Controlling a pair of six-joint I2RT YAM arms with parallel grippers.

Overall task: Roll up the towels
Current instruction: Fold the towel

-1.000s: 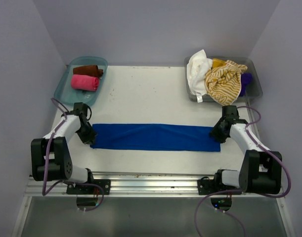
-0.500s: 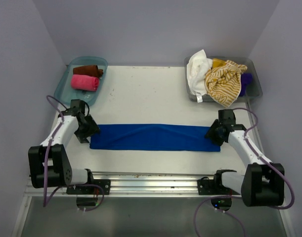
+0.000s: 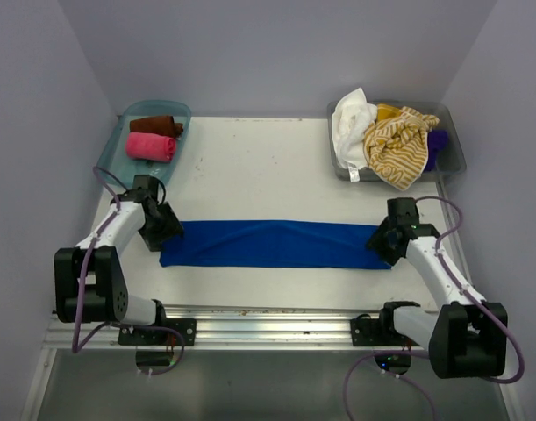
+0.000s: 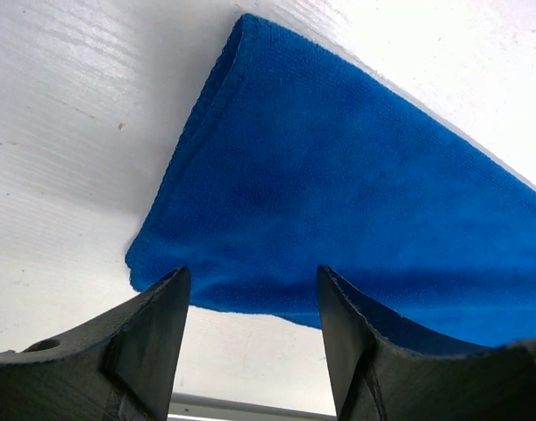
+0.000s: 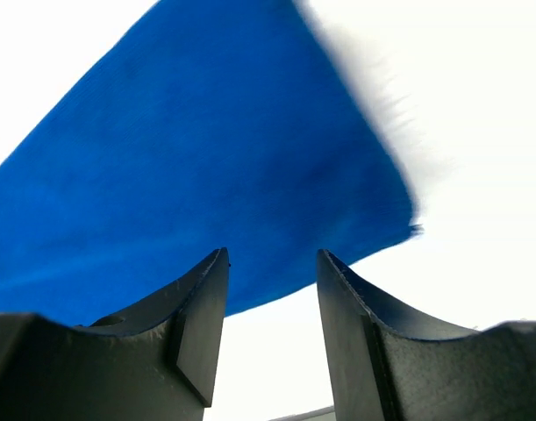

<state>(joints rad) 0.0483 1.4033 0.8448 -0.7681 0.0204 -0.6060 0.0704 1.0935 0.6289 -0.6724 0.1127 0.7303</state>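
Royal blue cloth towel (image 3: 272,244): long flat strip on white table (image 3: 250,167), short edges at 9 and 3 o'clock. Left claw (image 3: 167,230) spread at the 9 o'clock edge, right claw (image 3: 379,240) spread at 3. Open tabletop toward 12.

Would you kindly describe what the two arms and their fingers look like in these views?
Both arms look alike: the left arm and right arm have slim white links between chunky black joint housings. A thin purple cable runs along each. The fingers are matte black, flat and wedge-shaped, tapering towards the tips. No markings are visible on them.
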